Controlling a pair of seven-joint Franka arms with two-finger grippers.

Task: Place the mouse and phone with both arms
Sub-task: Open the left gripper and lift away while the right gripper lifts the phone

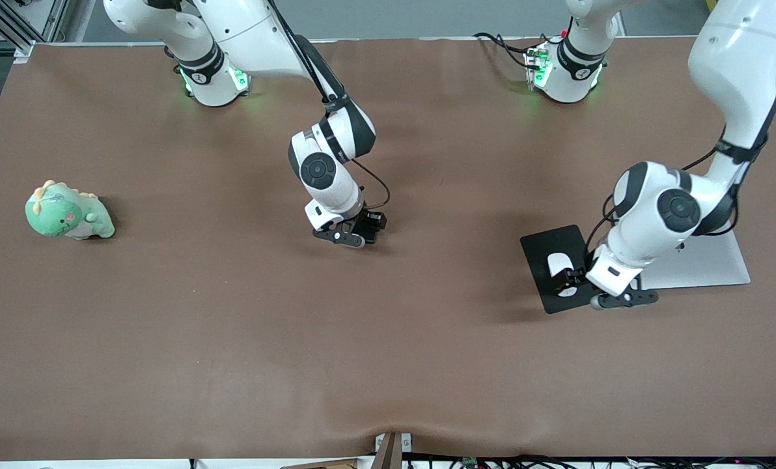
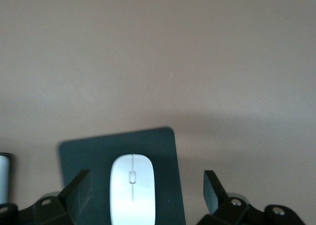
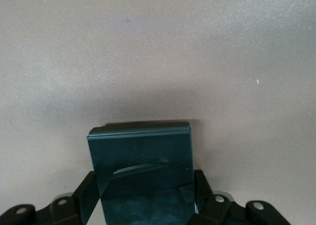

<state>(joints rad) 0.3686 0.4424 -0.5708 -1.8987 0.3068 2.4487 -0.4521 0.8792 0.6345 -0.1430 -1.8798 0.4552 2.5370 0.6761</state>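
The white mouse (image 1: pixel 559 265) lies on a flat black mouse pad (image 1: pixel 539 251) toward the left arm's end of the table. My left gripper (image 1: pixel 583 286) is well above the pad. In the left wrist view the mouse (image 2: pixel 132 188) lies between the open gripper's (image 2: pixel 145 185) fingers (image 2: pixel 78 191), clear of both. My right gripper (image 1: pixel 347 236) is low over the middle of the table. In the right wrist view it (image 3: pixel 144 188) is shut on the black phone (image 3: pixel 140 166), which sticks out past the fingertips (image 3: pixel 201 184). In the front view the hand hides the phone.
A closed light grey laptop (image 1: pixel 707 264) lies beside the mouse pad, toward the left arm's end. A green plush dinosaur (image 1: pixel 68 213) sits near the right arm's end of the brown table (image 1: pixel 388 365).
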